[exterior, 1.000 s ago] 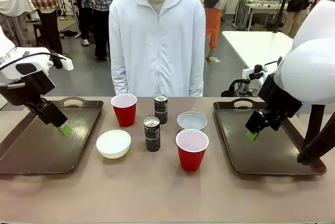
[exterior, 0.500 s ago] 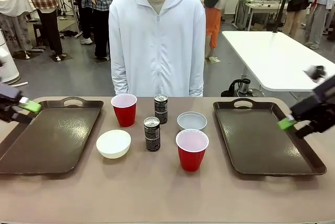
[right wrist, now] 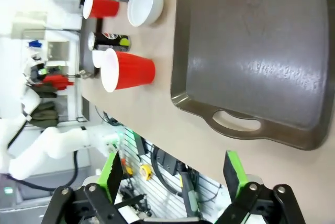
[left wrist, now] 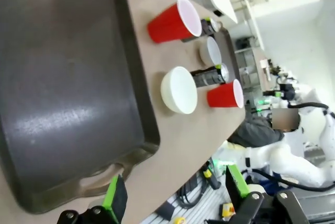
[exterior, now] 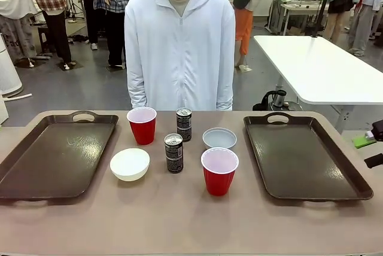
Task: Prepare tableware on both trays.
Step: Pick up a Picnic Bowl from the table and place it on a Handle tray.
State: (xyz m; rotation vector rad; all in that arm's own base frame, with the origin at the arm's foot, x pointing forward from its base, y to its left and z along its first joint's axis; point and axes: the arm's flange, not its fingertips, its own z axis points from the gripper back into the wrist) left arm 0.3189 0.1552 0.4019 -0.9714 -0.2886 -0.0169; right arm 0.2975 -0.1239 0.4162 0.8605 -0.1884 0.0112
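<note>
Midway along the desk (exterior: 179,220), between bare dark brown plastic trays (exterior: 42,160), stand red plastic cups (exterior: 142,125), dark silver-topped cans (exterior: 173,152), a cream-white bowl (exterior: 130,164), a grey-white bowl (exterior: 219,138); none placed yet. My left tool (left wrist: 174,179) and right tool (right wrist: 171,164) gape wide.

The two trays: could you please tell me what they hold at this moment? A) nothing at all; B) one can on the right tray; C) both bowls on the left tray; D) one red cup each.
A: the left tray and the right tray carry nothing, since the red cups, the cans and the bowls all stand on the table between them.
</note>
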